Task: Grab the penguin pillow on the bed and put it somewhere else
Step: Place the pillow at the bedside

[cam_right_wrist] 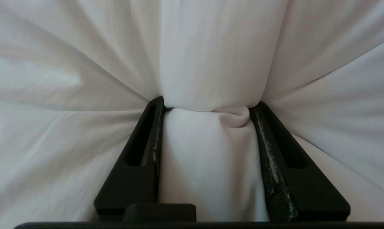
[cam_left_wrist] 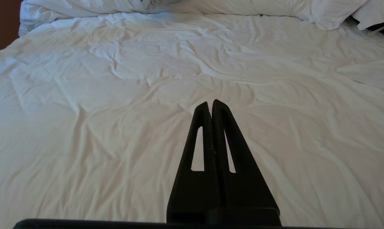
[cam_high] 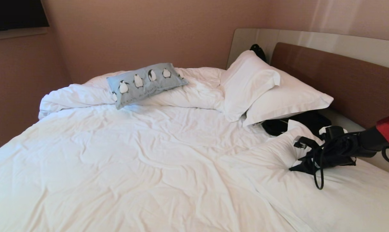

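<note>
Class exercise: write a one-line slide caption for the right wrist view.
Right gripper pinches a bunched fold of white bedding between its fingers.

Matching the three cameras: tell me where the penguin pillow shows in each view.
Head view: penguin pillow upper left, on the bunched duvet.
Left wrist view: only its lower edge at the top border.
Right wrist view: not in it.
Shared landmark: the duvet.

Two plain white pillows (cam_high: pixel 265 87) lean overlapping near the headboard; a dark bag (cam_high: pixel 258 51) peeks from behind the upper one. A black item (cam_high: pixel 297 124) lies beneath the lower pillow; pinkish-brown walls (cam_high: pixel 133 32) close the corner.
</note>
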You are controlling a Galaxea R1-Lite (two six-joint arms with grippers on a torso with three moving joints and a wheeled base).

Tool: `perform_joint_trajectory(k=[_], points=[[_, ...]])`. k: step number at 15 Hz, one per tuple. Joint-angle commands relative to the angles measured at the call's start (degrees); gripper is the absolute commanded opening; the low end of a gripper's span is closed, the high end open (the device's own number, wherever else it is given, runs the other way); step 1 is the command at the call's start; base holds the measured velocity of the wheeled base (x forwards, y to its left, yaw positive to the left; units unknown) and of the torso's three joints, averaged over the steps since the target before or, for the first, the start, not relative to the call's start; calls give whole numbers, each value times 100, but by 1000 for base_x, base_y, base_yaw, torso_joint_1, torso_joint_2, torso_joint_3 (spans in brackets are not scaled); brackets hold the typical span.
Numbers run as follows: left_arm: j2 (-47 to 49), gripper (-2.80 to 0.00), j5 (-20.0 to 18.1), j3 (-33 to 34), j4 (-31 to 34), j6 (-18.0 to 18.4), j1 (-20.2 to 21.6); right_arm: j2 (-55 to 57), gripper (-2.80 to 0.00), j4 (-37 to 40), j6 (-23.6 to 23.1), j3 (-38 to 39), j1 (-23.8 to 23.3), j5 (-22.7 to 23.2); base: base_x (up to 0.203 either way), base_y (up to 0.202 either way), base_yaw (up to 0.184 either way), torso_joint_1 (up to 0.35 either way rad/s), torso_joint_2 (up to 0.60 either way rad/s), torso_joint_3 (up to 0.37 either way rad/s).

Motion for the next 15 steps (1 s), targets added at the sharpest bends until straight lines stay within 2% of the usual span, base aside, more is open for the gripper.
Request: perform_joint_trajectory(k=[1,6,14,15], points=[[-2,-280,2,0,-8,-2,2,-91,-280,-15,-28,-11,0,29,0,0,0,0,0,0],[-2,-280,2,0,0,-2,2,-432,-280,-4,69,-40,-17,37,0,0,0,0,0,0],[5,-280,2,0,-2,-2,2,-772,-280,2,836,-376,-138,49,0,0,0,0,0,0],[6,-280,2,0,-9,-2,2,-786,-280,2,1062,-467,-140,48,0,0,0,0,0,0]])
